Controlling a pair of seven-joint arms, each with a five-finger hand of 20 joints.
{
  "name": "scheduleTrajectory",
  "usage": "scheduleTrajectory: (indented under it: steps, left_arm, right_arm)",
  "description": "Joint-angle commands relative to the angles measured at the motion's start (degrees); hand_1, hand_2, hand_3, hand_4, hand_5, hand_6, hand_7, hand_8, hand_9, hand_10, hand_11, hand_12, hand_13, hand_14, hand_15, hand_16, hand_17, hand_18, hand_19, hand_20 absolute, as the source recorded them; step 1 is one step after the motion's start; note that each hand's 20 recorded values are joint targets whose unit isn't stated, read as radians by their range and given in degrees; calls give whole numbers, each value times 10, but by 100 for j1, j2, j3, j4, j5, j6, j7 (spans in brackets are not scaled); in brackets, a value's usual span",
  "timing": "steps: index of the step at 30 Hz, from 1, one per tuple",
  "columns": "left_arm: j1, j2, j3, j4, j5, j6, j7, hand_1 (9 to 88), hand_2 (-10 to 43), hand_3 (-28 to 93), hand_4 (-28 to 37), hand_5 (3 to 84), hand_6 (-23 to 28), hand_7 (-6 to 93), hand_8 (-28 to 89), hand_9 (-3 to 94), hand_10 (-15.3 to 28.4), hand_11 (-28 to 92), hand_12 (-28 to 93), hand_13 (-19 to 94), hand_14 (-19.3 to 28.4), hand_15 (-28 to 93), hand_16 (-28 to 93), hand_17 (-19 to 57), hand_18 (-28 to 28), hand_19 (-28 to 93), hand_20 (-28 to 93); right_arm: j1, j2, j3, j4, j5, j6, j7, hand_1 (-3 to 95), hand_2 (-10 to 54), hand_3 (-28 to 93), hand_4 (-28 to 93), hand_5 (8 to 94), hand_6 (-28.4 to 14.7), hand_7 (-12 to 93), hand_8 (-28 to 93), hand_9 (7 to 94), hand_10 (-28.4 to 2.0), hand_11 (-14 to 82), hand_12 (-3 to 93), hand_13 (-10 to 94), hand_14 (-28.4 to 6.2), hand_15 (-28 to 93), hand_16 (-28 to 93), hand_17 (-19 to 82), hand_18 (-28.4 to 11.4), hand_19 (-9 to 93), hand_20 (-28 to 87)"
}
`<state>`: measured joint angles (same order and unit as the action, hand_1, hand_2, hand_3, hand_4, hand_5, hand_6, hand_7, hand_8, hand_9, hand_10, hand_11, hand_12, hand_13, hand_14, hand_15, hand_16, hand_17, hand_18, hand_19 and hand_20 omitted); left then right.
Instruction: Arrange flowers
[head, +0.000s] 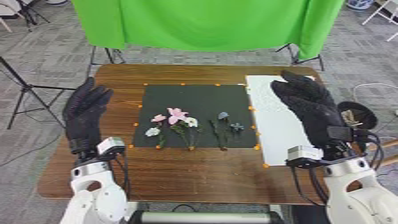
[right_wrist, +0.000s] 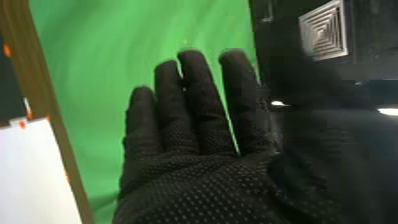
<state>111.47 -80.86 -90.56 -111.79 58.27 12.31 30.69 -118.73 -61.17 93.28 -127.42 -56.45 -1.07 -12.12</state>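
Flowers (head: 177, 114) are lying on the dark mat (head: 195, 95) in two loose groups, the arranging apparently still awaiting completion (final layout unknown); left hand (head: 84, 112) and right hand (head: 309, 102) are hovering empty, fingers straight, the left's slightly spread, the right's spread wide.

A green cloth (head: 213, 25) hangs beyond the far edge of the table (head: 195, 175); a black tripod (head: 27, 86) stands on gray carpet (head: 53, 60) past its left edge.
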Motion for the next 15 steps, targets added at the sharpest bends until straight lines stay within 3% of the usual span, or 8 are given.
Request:
scheduleTrajectory:
  steps: [1, 3, 5, 9, 15]
  left_arm:
    - [-31, 3, -41, -47, 8, -24, -90, 633, 20, 760, 359, 461, -18, 266, -112, 490, 91, 232, 110, 471, 123, 247, -25, 248, 111, 132, 224]
    - [-32, -13, -55, -35, -5, -57, -59, 636, 20, 757, 371, 457, -18, 268, -111, 489, 94, 233, 110, 470, 119, 236, -26, 251, 109, 117, 221]
    - [-28, -16, -65, -44, 4, -64, -64, 636, 18, 752, 373, 455, -18, 267, -111, 488, 94, 234, 111, 470, 118, 228, -25, 255, 106, 104, 220]
    - [-19, -20, -80, -37, -1, -80, -44, 632, 13, 746, 372, 455, -18, 268, -112, 493, 98, 240, 111, 467, 118, 221, -22, 257, 104, 90, 226]
    - [20, -32, -82, -44, -14, -68, -48, 625, 9, 738, 355, 460, -18, 269, -114, 495, 98, 243, 108, 466, 118, 218, -19, 259, 103, 83, 238]
  right_arm:
    - [-57, 23, 54, 69, -321, -98, -474, 500, -95, 82, -170, 358, -11, 162, -100, 387, -125, 39, 126, 297, -121, 95, 71, 164, -65, 3, 121]
    - [-46, 47, 43, 97, -313, -88, -512, 461, -95, 131, -207, 361, -14, 138, -88, 374, -128, 35, 126, 275, -127, 80, 79, 152, -69, 2, 124]
    - [-25, 61, 18, 98, -301, -4, -501, 400, -95, 270, -275, 359, -14, 126, -82, 368, -131, 34, 126, 264, -128, 70, 86, 148, -70, 2, 124]
    - [-8, 73, -32, 86, -297, 127, -522, 266, -95, 533, -283, 359, -15, 122, -81, 367, -132, 33, 125, 262, -128, 66, 89, 147, -70, 2, 126]
    - [-15, 67, -28, 86, -262, 107, -494, 238, -95, 589, -283, 359, -14, 125, -81, 371, -131, 34, 124, 264, -129, 67, 89, 148, -70, 2, 128]
